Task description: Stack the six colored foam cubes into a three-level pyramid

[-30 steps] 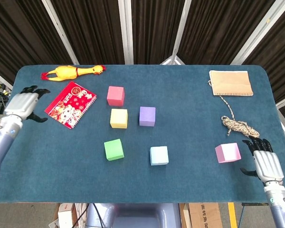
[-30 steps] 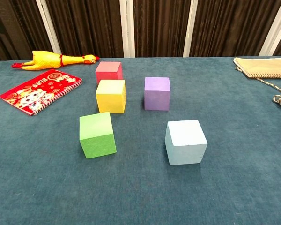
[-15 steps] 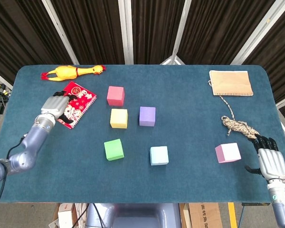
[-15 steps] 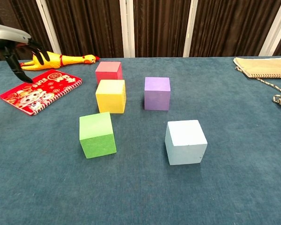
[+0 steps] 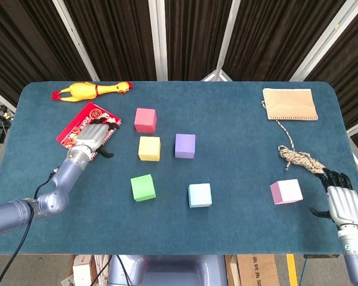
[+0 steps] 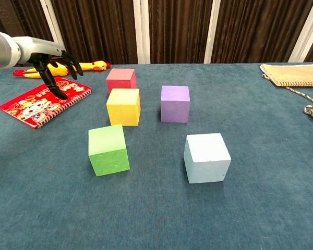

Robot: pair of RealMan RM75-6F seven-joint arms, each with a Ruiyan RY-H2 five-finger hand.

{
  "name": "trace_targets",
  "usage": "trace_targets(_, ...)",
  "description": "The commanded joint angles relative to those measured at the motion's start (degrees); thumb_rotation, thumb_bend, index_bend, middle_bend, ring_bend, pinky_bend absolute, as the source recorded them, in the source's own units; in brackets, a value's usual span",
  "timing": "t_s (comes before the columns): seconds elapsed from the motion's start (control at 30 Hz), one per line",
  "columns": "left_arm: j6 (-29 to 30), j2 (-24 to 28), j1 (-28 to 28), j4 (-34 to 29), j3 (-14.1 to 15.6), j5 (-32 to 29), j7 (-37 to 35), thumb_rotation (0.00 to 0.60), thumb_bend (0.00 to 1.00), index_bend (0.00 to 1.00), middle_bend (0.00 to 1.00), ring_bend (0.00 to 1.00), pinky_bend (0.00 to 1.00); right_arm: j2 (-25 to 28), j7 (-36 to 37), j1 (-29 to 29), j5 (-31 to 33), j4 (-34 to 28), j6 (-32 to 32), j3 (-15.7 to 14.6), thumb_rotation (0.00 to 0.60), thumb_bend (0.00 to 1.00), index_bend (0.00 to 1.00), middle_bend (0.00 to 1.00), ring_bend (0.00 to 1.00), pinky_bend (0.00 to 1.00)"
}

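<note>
Your left robot hand (image 5: 92, 138) hovers over the red notebook (image 5: 77, 123), fingers spread, empty — bring it squarely down over the yellow cube (image 5: 149, 148), beside the purple cube (image 5: 185, 146).

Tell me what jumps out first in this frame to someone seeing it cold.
Five bright foam cubes cluster mid-table: red cube, yellow cube, purple cube, green cube, pale blue cube. A pink cube sits apart beside the open right hand. The left hand hovers over the red notebook.
</note>
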Motion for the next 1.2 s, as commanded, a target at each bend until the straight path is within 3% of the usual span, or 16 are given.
trace_targets(0.03, 1.03, -0.94, -0.91, -0.77, 0.04, -1.35, 0.67, 0.600, 0.23, 0.22, 0.20, 0.00, 0.01, 0.02, 0.30, -0.08, -0.07, 0.14, -0.03, -0.06, 0.600, 0.18, 0.18, 0.10, 0.08, 0.04)
trace_targets(0.47, 5.61, -5.01, -4.78, -2.85, 0.31, -5.40, 4.48, 0.600, 0.23, 0.22, 0.20, 0.00, 0.01, 0.31, 1.98, -0.56, -0.36, 0.80, 0.27, -0.03, 0.600, 0.18, 0.18, 0.10, 0.08, 0.04)
trace_targets(0.73, 9.19, -10.11, -5.85, -0.01, -0.56, -5.86, 5.90, 0.600, 0.23, 0.22, 0.19, 0.00, 0.01, 0.82, 3.40, -0.74, -0.27, 1.66, -0.15, 0.06, 0.600, 0.18, 0.18, 0.10, 0.08, 0.04)
trace_targets(1.2, 9.06, -15.97, -8.05, 5.21, -3.01, -7.31, 7.96, 0.600, 0.23, 0.23, 0.18, 0.00, 0.01, 1.73, 5.84, -1.74, 0.40, 3.27, -0.09, 0.20, 0.600, 0.18, 0.18, 0.10, 0.08, 0.04)
